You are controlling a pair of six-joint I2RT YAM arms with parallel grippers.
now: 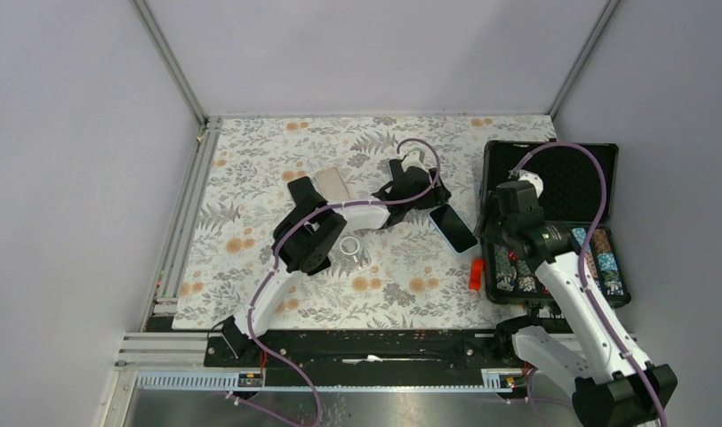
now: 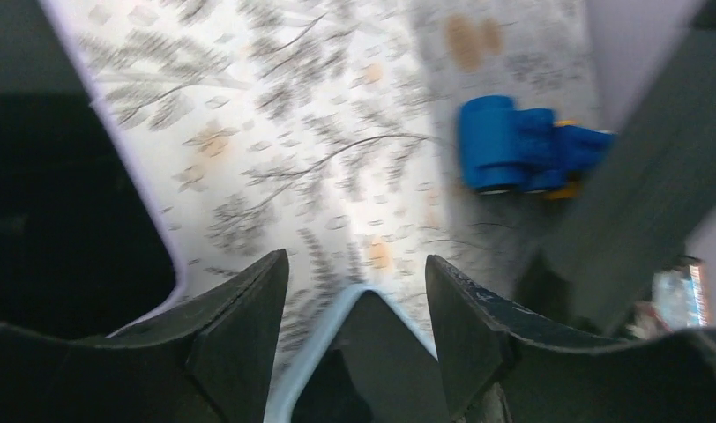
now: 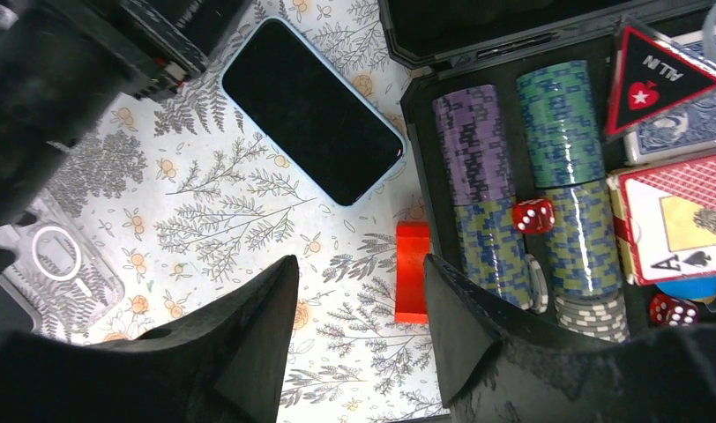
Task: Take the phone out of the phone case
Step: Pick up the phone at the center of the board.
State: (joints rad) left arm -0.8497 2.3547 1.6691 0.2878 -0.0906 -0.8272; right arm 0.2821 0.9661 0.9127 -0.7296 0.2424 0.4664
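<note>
The phone (image 1: 453, 228) lies face up on the flowered mat, its screen black and its rim pale blue (image 3: 310, 110). A clear phone case (image 1: 353, 249) with a white ring (image 3: 59, 260) lies empty to its left. My left gripper (image 1: 426, 197) is at the phone's far end. In the left wrist view the phone's corner (image 2: 372, 352) sits between the fingers, with a gap on each side, so the left gripper (image 2: 354, 264) is open. My right gripper (image 3: 359, 264) hangs open over the mat by the phone's near end (image 1: 493, 233) and holds nothing.
An open black case (image 1: 553, 151) of poker chips (image 3: 487, 176), cards and dice sits at the right. A red block (image 3: 413, 269) lies beside it. A beige phone (image 1: 333, 185) and a black item (image 1: 301, 191) lie far left. A blue toy (image 2: 522, 145) lies beyond the left gripper.
</note>
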